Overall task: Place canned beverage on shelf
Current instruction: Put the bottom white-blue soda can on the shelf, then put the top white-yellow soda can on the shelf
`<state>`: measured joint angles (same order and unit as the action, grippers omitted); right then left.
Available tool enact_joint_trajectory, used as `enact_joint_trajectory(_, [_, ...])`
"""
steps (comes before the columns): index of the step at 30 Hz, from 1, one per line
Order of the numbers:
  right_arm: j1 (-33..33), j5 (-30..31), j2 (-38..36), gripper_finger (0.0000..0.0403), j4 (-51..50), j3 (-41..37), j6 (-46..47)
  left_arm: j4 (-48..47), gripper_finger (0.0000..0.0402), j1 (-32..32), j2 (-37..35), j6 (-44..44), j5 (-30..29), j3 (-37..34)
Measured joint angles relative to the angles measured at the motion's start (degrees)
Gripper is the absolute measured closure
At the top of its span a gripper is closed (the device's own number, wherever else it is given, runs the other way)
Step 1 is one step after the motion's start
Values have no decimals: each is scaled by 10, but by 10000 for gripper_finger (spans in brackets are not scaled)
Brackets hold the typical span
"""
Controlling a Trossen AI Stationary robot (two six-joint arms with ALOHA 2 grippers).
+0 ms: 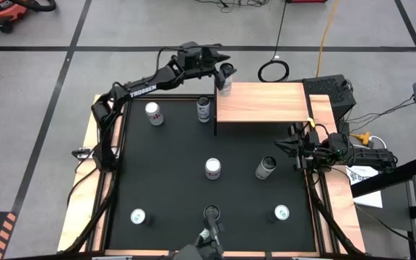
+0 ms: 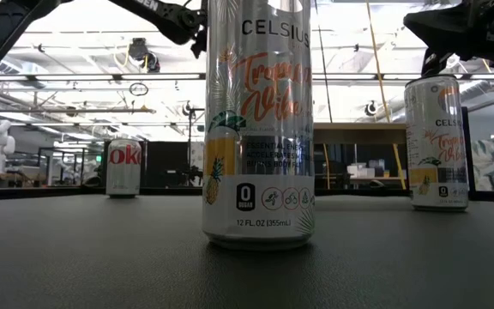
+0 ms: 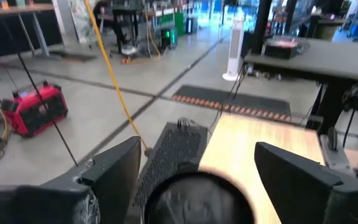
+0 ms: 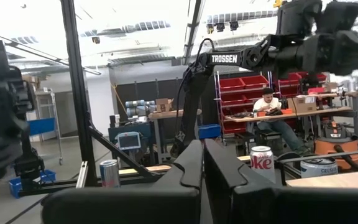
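My left gripper (image 1: 224, 75) reaches over the far left corner of the light-wood shelf (image 1: 266, 102) and is open around a silver beverage can (image 1: 224, 87). In the left wrist view the can's top (image 3: 196, 198) shows between the two fingers, with the shelf's wood (image 3: 253, 149) beyond it. My right gripper (image 1: 293, 147) waits by the table's right edge, below the shelf's near right corner, shut and empty; its fingers (image 4: 191, 171) lie together. My left gripper has the can's upper part (image 3: 166, 193) between its two fingers (image 3: 114, 177), one on each side. The fingers come level from the table's left side. The can stands upright at the shelf's far left corner; whether its base rests on the wood, I cannot tell.
Several other cans stand on the black mat (image 1: 172, 188): two just left of the shelf (image 1: 154, 113) (image 1: 204, 108), two mid-mat (image 1: 213, 168) (image 1: 266, 167), others near the front edge (image 1: 138, 216) (image 1: 282, 213). A tall can (image 2: 258, 129) fills the low view.
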<state>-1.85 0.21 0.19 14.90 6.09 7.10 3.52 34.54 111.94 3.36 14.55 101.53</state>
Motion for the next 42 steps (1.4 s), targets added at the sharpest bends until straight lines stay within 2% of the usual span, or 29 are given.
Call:
enact_joint_trajectory(7, [0,0,0,403,22,0,-9,-39,84,0,-58,0,28,0])
enact_joint_trajectory(16, [0,14,0,403,49,0,-8,-216,84,-20,-176,5,173,1])
enact_joint_trajectory(19, [0,27,0,403,51,0,3,-264,84,-38,-203,7,194,2])
enact_joint_trajectory(26, [0,28,0,403,50,0,12,-380,84,-90,-229,83,177,2])
enact_joint_trajectory(33, [0,28,0,403,50,0,12,-473,84,-118,-229,125,101,1])
enact_joint_trajectory(42, [0,28,0,403,50,0,8,-451,84,-125,-229,150,89,1])
